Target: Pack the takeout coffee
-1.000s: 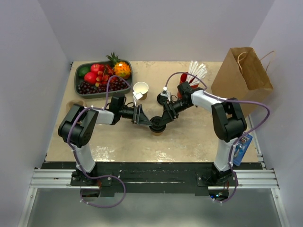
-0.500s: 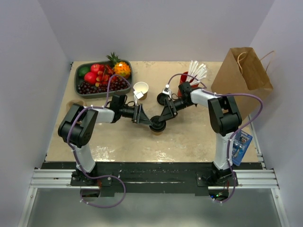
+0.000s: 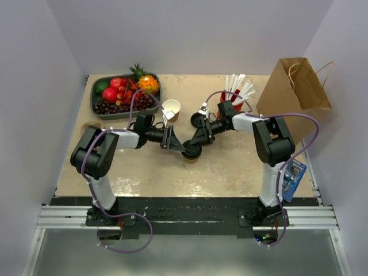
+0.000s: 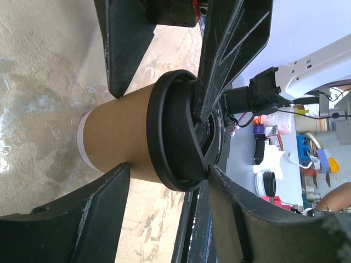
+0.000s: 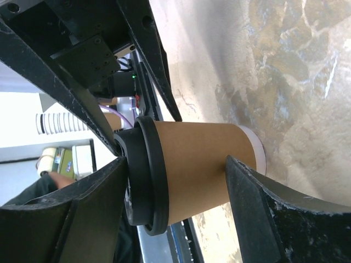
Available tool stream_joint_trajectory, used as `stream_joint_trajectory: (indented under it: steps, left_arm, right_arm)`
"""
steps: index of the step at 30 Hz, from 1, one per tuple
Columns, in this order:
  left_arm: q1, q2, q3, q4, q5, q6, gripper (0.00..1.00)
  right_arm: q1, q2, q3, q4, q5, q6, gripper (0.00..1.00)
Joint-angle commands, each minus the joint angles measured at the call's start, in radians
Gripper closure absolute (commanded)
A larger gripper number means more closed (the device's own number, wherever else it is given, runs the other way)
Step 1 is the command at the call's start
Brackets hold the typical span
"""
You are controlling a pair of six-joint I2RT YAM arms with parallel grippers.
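Tan surface, status check. Brown paper bag stands upright at the far right corner with its mouth open; can't see inside it. Fruit tray sits at the far left corner and isn't part of this job.

Left gripper and right gripper meet mid-surface, one on each side of the takeout coffee. Cup is upright on the surface, base down, with the black lid sitting on top and looking level.

Wrist views show both grippers with jaws parted. Their tips are up against the cup wall and lid rim, and neither is clamped around it.

Red cup with straws and the lidless paper cup stand nearer the far edge, untouched.

My read: lid still being pressed on, so prep isn't done. What's left after the lid is for one gripper to take a real hold, lift, carry the cup to the bag and lower it in upright. Bag is well apart from the cup, so the whole transfer is ahead. Right arm is the nearer one to the bag.
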Motion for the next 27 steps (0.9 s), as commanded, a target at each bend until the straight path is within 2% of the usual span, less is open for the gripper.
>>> stream_joint_trajectory:
  steps: [1, 5, 10, 16, 27]
  left_arm:
    - [0.006, 0.067, -0.004, -0.069, -0.23, 0.106, 0.39]
    - [0.004, 0.061, 0.001, -0.066, -0.223, 0.109, 0.39]
    - [0.004, 0.076, 0.019, -0.113, -0.246, 0.14, 0.4]
    - [0.003, 0.08, 0.022, -0.181, -0.319, 0.175, 0.41]
    - [0.003, 0.093, -0.006, -0.247, -0.459, 0.192, 0.42]
  right_arm:
    - [0.0, -0.035, -0.034, -0.01, 0.128, 0.008, 0.29]
    - [0.001, -0.072, -0.024, -0.011, 0.139, -0.042, 0.29]
    - [0.0, -0.081, -0.013, -0.076, 0.23, -0.096, 0.3]
    - [0.0, -0.084, -0.094, -0.105, 0.387, -0.075, 0.34]
    - [-0.002, -0.041, -0.131, -0.116, 0.481, -0.035, 0.4]
